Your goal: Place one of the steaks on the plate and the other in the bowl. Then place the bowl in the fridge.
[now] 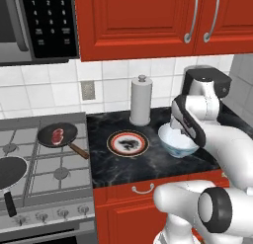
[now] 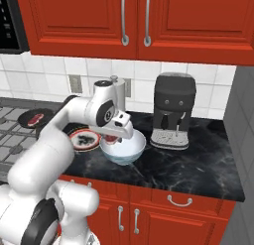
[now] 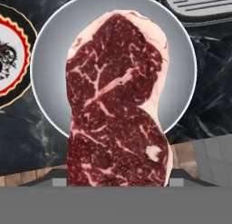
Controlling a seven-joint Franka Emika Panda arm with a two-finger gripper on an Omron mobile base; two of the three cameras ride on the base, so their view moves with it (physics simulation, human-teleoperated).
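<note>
My gripper (image 2: 113,137) hangs just above the pale bowl (image 2: 123,150), shut on one steak (image 3: 115,105), a dark red marbled slab. In the hand view the meat covers most of the bowl (image 3: 181,60) beneath it and my fingertips show on either side of the meat. The red-rimmed plate (image 1: 128,143) sits on the black counter just left of the bowl (image 1: 178,146), with a dark pattern at its centre and no meat on it. The other steak (image 1: 58,134) lies in a black frying pan (image 1: 66,136) on the stove. The fridge is out of view.
A paper towel roll (image 1: 141,101) stands behind the plate. A black coffee machine (image 2: 172,110) stands right of the bowl, with bare counter (image 2: 208,169) further right. A second black pan (image 1: 10,173) rests on the stove's front left burner. Red cabinets hang overhead.
</note>
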